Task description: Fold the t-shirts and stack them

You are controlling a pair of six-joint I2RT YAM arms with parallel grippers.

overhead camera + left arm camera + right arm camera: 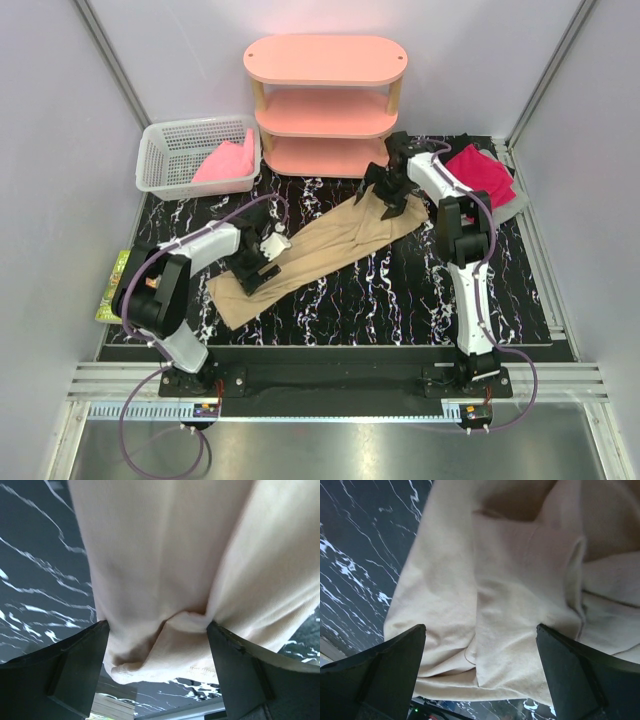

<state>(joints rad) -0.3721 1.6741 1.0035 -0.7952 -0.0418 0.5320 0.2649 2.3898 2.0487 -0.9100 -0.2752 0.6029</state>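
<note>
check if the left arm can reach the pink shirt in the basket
Probably yes: left claw open over the tan shirt, and nothing stands between it and the pink shirt in the open-topped basket.

blk marble table (400, 300), tan tee (330, 245), basket (190, 185), shelf (325, 60)

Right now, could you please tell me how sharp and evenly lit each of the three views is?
Top external: sharp, evenly lit, with glare on the metal rail at the near edge. Left wrist: the tan t-shirt is soft and slightly blurred up close; the fingers are dark silhouettes. Right wrist: crisper, with shadowed folds in the cloth.
</note>
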